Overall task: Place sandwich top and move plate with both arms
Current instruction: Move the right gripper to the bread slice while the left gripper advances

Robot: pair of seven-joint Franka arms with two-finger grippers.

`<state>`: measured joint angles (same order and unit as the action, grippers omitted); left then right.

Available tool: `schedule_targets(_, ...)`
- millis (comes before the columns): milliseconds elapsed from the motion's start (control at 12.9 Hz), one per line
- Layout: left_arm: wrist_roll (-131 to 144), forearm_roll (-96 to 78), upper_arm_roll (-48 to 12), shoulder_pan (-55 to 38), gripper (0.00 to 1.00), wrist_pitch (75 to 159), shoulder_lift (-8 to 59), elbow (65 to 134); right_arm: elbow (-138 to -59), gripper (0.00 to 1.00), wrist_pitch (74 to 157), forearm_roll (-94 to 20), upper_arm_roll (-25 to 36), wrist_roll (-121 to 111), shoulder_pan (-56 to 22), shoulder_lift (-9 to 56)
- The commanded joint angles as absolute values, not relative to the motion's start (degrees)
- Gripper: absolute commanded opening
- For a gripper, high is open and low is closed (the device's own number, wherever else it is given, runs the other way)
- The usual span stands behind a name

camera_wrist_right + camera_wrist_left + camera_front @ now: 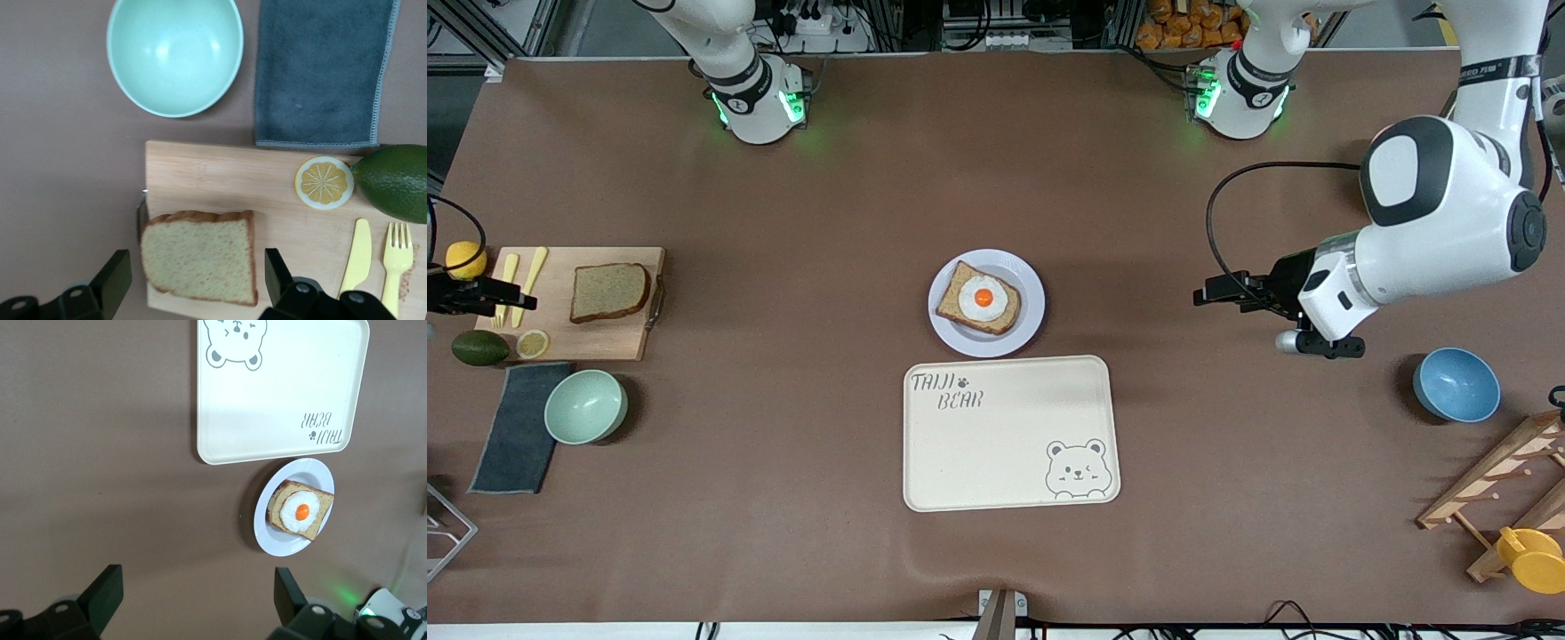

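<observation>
The right end effector [197, 259] hung wide open and empty over the sandwich top [609, 292], at nine o'clock from the plate [1032, 300]. The left end effector [1202, 295] waited at three o'clock, fully open and empty.

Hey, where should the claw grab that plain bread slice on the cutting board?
Take the plain bread slice across its two long crust edges, coming straight down from above. It lies flat on the cutting board with bare wood around it, so open fingers probably fit either side. The right claw, open, hangs over it, but seemingly lined up with the two short edges.
</observation>
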<state>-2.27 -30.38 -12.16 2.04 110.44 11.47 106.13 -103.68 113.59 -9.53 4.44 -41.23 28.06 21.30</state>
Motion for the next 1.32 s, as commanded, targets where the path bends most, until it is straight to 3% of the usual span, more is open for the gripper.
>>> schedule_targets(0,-8.7,-36.4,-12.6,3.2,1.00,113.7,13.6,108.4,-107.9,0.83,118.1,-10.7,3.5,-44.4,30.0,21.1)
schedule_targets(388,-10.7,-42.8,-12.6,3.2,1.00,115.8,15.3,110.4,-108.4,0.72,121.2,-13.4,3.6,-52.1,31.9,24.6)
schedule_targets(852,-13.8,-42.8,-12.6,3.1,1.00,116.1,17.3,109.8,-110.9,0.73,124.4,-14.0,3.4,-54.8,33.7,26.5)
schedule_targets(1085,-14.0,-42.8,-12.6,3.1,1.00,116.1,17.8,109.5,-112.0,0.58,124.9,-15.2,3.5,-56.2,33.9,26.7)
schedule_targets(1240,-13.9,-42.8,-12.6,3.1,1.00,116.1,17.4,109.5,-112.1,0.57,125.1,-15.3,3.4,-57.8,34.4,27.2)
